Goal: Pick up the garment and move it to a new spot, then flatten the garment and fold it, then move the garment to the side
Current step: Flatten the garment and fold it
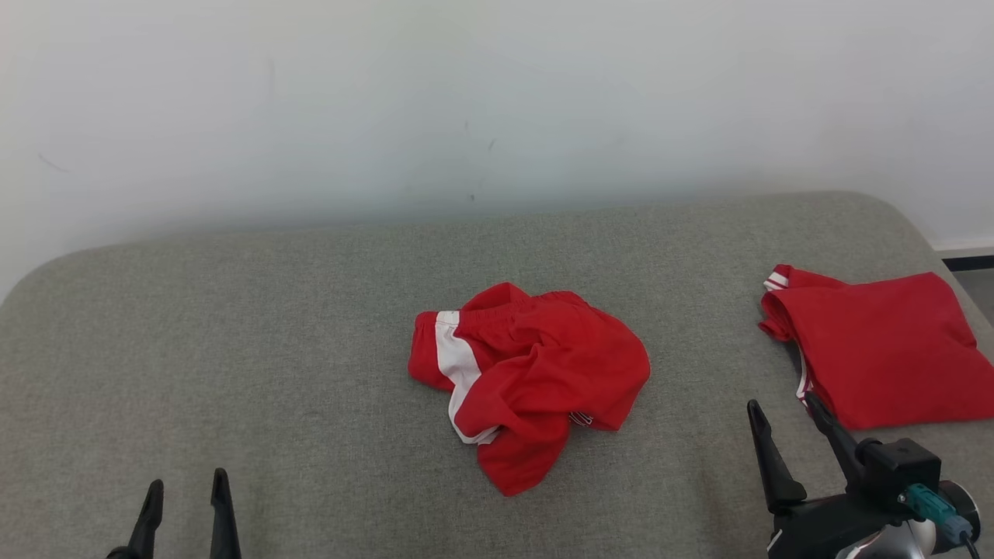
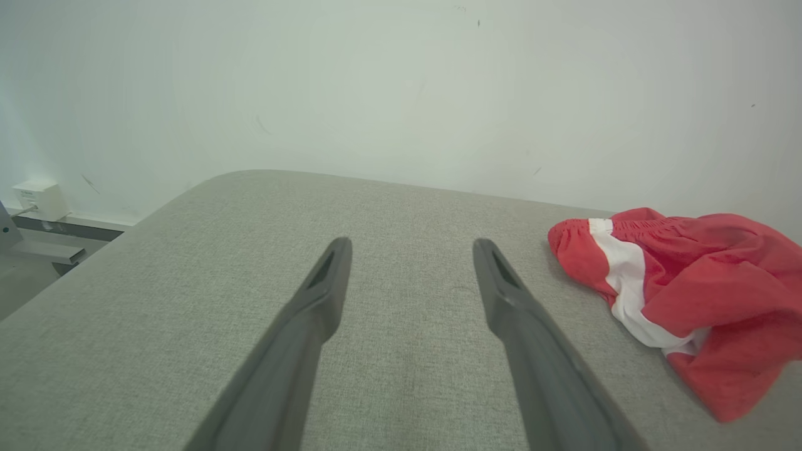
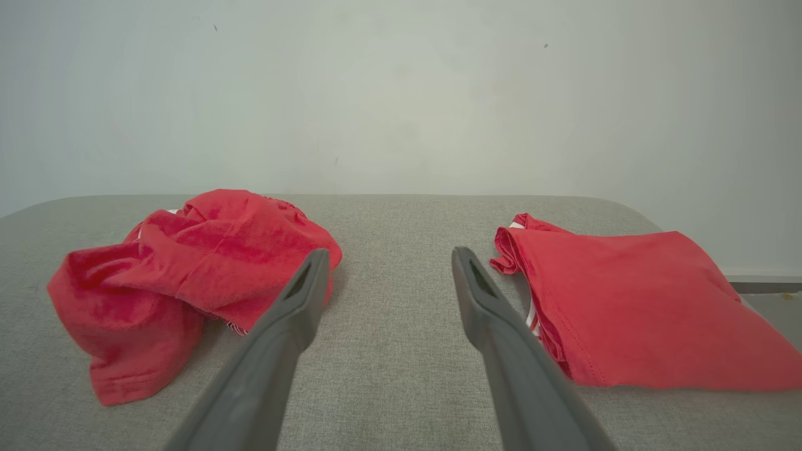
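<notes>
Splayed gripper between crumpled garment, folded garment

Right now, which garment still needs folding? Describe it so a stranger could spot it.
On the grey cushion by the white wall, look at the middle. The red shorts lie there in a heap, white stripe showing. The other red garment, at the right edge, is folded flat.

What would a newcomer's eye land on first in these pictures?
The crumpled red garment, white-striped, sits in the middle of the grey cushioned surface. A folded red garment lies flat at the far right, just beyond the open right gripper; the open left gripper hangs empty at the lower left.
</notes>
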### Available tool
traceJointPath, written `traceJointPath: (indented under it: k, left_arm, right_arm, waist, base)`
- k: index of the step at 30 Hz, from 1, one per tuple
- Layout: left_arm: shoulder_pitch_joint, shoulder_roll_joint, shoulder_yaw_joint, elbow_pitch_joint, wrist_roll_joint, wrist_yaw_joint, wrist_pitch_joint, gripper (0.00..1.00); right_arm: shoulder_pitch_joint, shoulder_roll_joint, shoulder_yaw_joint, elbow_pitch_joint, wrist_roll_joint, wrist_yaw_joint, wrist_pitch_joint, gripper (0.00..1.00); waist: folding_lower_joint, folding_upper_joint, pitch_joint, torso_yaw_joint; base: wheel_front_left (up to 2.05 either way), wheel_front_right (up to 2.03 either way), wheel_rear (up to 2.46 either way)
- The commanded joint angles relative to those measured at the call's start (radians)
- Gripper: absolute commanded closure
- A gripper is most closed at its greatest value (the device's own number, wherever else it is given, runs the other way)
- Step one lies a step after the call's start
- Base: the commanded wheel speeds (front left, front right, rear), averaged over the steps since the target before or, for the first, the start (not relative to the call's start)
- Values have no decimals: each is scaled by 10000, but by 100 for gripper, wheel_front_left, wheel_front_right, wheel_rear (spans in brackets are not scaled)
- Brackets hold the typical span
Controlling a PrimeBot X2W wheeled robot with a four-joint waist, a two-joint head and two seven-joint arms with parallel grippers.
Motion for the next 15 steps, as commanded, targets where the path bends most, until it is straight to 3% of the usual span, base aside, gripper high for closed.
traceJointPath:
  k: [1,15]
  left_arm:
    - [120,-45,32,5,38,-55,-15,0]
    - [140,-207,139,103,145,-113,-16,0]
  right_arm:
    - [96,38,-3,4,-54,-29,-48,0]
    - [34,119,90,64,-35,-29,-56,0]
  waist:
    - [1,0,3,-2]
    - [1,0,53,33]
  base:
    - [0,0,0]
    - [0,0,0]
